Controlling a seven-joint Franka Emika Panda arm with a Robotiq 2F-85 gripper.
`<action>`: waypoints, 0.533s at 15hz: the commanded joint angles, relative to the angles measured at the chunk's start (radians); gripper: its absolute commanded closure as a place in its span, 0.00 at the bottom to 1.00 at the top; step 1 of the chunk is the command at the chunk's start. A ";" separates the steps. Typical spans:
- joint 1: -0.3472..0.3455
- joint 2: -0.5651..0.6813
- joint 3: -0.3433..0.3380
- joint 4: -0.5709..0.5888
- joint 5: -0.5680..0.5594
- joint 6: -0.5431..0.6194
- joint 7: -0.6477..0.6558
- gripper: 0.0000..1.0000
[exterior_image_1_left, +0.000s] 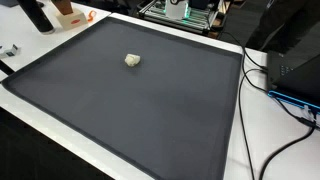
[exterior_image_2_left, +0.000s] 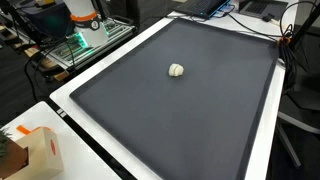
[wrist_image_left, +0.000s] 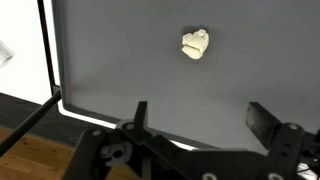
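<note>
Two black fingers (wrist_image_left: 141, 118) of the pincer (wrist_image_left: 200, 125) are seen at the bottom of the wrist view. They are spread wide apart and nothing is held between them. Ahead of the open pincer and well clear of it, a small cream-white crumpled lump (wrist_image_left: 195, 44) is found lying alone on a dark grey rectangular mat (wrist_image_left: 130, 60).

In both exterior views the lump (exterior_image_1_left: 132, 60) (exterior_image_2_left: 176, 70) is shown resting on the mat (exterior_image_1_left: 150, 115) (exterior_image_2_left: 180, 125), away from every edge. The pincer itself is not caught in either of these views. The mat is laid on a white tabletop (exterior_image_1_left: 248, 100), of which a broad stretch is left showing on one side and only a narrow border elsewhere.

Beyond the mat, black cables (exterior_image_1_left: 283, 150) are trailed across one side of the tabletop, next to a black device (exterior_image_1_left: 295, 60). A green-lit metal rack (exterior_image_2_left: 85, 40) is seen past one edge in both exterior views, and a brown cardboard box (exterior_image_2_left: 35, 150) is placed at a corner in an exterior view.
</note>
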 joint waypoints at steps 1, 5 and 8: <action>0.009 0.000 -0.008 0.002 -0.004 -0.004 0.003 0.00; 0.001 0.033 -0.023 0.021 0.018 -0.019 0.010 0.00; 0.008 0.135 -0.111 0.045 0.178 0.003 -0.056 0.00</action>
